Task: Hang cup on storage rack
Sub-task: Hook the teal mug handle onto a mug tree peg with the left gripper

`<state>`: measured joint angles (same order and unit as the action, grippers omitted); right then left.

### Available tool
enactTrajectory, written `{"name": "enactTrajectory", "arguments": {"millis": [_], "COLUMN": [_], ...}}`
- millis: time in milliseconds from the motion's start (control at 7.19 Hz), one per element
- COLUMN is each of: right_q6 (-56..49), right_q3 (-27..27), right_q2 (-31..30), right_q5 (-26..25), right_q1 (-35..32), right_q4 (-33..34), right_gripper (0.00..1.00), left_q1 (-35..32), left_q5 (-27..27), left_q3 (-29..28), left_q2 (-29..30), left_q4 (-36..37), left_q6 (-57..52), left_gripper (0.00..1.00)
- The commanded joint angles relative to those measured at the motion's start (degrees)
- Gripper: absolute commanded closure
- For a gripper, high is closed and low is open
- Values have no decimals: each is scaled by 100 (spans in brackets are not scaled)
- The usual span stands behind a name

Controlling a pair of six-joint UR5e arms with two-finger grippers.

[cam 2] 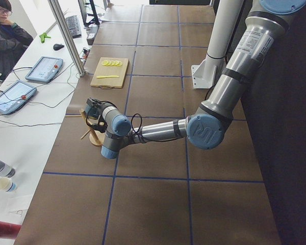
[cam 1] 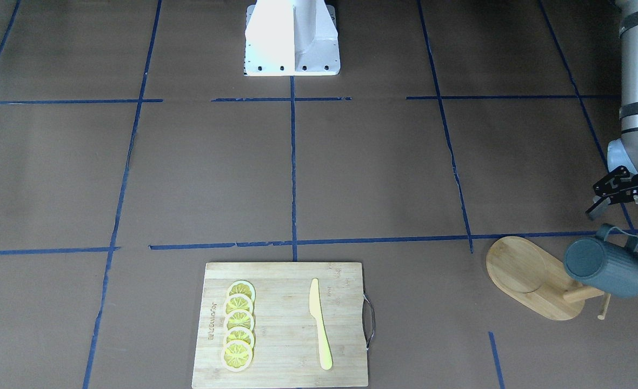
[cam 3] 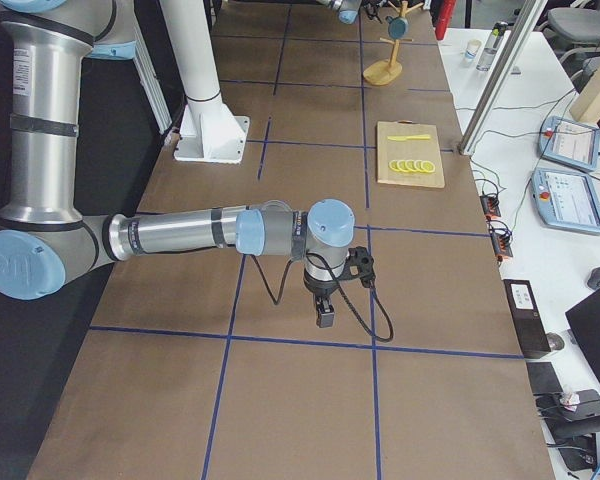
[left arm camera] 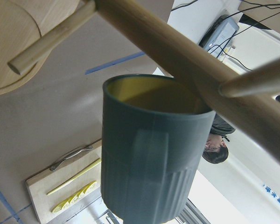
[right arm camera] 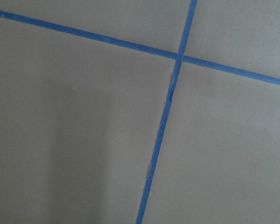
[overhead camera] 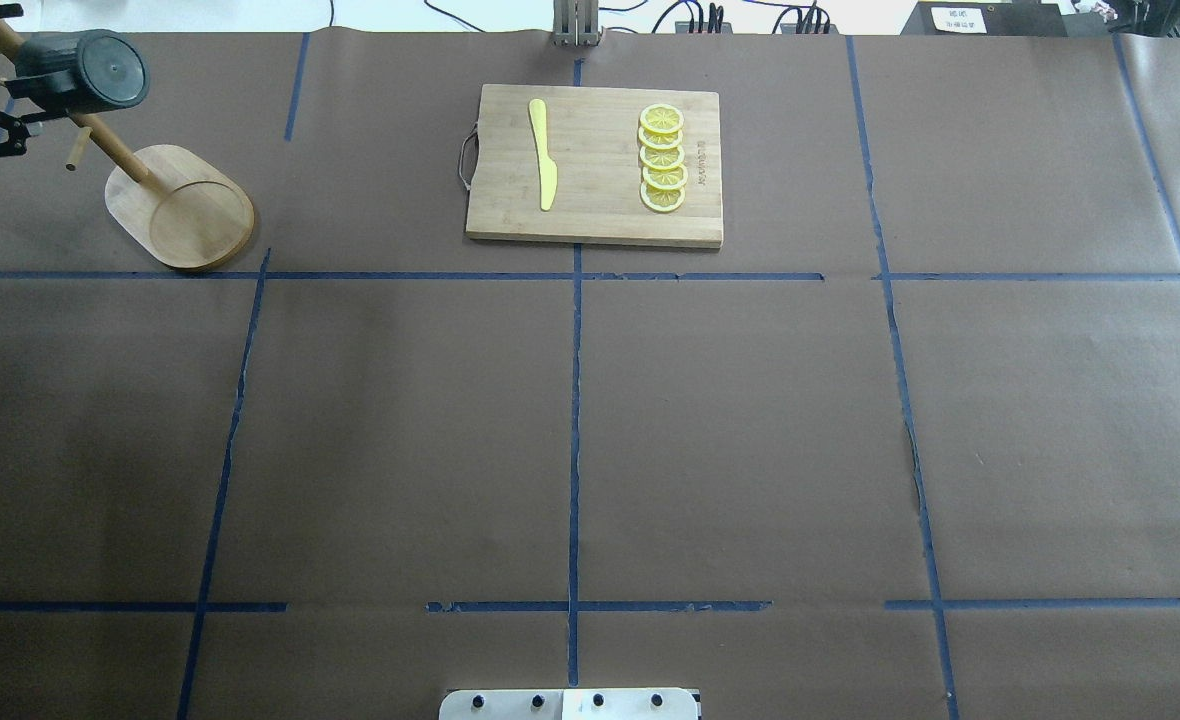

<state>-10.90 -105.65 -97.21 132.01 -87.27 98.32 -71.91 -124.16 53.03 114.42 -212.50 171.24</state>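
Left end effector (cam 1: 620, 227) hangs open, empty, beside ribbed teal-grey cup (cam 1: 606, 267) (yellow inside) on rack (cam 1: 519, 270).

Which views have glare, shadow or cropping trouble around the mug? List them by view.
Front-facing: the robot base is blown out white, and the mug sits by the right edge, with the mug tree cropped there. Left wrist: the mug fills only the middle of the frame, and the background at lower right is overexposed. Right wrist: a soft shadow dims the left of the table paper.
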Motion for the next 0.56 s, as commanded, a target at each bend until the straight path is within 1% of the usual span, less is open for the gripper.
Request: {"name": "enactTrajectory", "arguments": {"millis": [0,139,278,417], "right_q6": [9,9,9,9], "right_q3": [0,0,0,0], "right_q2": [0,0,0,0], "right_q5": [0,0,9,9], "right_q1": [0,0,0,0], "right_q4": [3,3,3,3], "right_gripper": [0,0,0,0], "left_q1": [-7,-7,-25,-147], "left_q5": [-29,-38,-456,-1321], "left_q3": [757,1145,1392,1447], "left_q2": [-295,-393,-429,-421], "left_q4": [24,42,77,468], "left_q6": [-38,-64,-639,-1785], "left_gripper": [0,0,0,0]}}
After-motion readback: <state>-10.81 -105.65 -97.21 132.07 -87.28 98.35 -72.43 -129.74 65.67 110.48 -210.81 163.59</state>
